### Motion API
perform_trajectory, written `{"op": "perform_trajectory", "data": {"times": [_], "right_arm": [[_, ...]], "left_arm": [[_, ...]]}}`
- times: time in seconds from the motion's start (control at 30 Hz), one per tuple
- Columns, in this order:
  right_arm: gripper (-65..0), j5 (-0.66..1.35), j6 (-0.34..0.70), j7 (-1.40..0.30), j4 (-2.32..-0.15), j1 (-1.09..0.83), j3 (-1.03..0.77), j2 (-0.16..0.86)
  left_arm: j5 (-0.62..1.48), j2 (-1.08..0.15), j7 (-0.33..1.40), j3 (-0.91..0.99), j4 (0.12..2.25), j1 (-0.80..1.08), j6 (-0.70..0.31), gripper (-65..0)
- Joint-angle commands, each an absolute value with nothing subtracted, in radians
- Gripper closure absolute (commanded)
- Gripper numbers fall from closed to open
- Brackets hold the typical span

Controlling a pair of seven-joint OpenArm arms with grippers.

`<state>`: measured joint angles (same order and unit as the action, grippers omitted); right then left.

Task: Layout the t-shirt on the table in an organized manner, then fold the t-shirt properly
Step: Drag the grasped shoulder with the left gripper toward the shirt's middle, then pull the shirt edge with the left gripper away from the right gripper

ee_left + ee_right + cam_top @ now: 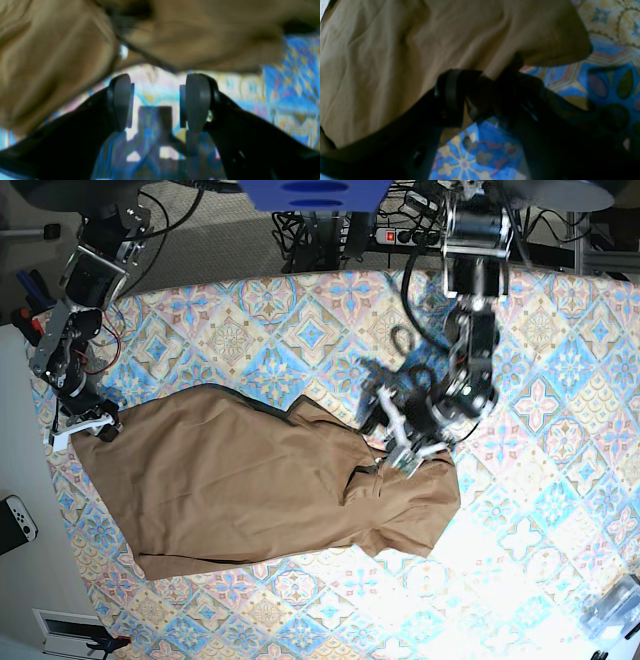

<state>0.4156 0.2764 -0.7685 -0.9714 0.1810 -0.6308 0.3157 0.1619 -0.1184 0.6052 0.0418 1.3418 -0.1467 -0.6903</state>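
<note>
The table carries the shirt, spread roughly but rumpled, one side bunched; layout is unfinished and no fold is made. Left hand is spread and empty at the shirt's edge; right hand hovers over a corner.

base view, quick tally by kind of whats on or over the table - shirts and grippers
t-shirt: 1, tan-brown, spread on the table
grippers: 2, left gripper and right gripper, one at each end of the shirt
total: 3
</note>
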Motion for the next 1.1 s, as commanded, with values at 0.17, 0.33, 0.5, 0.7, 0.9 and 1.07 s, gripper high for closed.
{"op": "perform_trajectory", "data": {"times": [0.17,0.33,0.5,0.7,0.9,1.07], "right_arm": [[-22.8,0.403,0.278,-0.837,-0.967,0.183,-0.622,0.312],[-22.8,0.403,0.278,-0.839,-0.967,0.183,-0.624,0.312],[-22.8,0.403,0.278,-0.839,-0.967,0.183,-0.624,0.312],[-22.8,0.403,0.278,-0.837,-0.967,0.183,-0.624,0.312],[-22.8,0.403,0.278,-0.835,-0.967,0.183,-0.624,0.312],[-22.8,0.404,0.278,-0.835,-0.967,0.183,-0.624,0.312]], "left_arm": [[0.188,-0.09,0.575,0.007,1.34,-0.208,-0.698,-33.7],[0.189,-0.09,0.572,-0.067,1.199,-0.265,-0.698,-33.1],[0.197,-0.087,0.572,-0.073,1.118,-0.298,-0.698,-12.5],[0.199,-0.09,0.576,-0.071,1.138,-0.289,-0.698,0.0],[0.199,-0.108,0.745,-0.071,1.483,-0.136,-0.698,0.0],[0.191,-0.113,0.94,-0.071,1.773,-0.028,-0.698,0.0]]}}
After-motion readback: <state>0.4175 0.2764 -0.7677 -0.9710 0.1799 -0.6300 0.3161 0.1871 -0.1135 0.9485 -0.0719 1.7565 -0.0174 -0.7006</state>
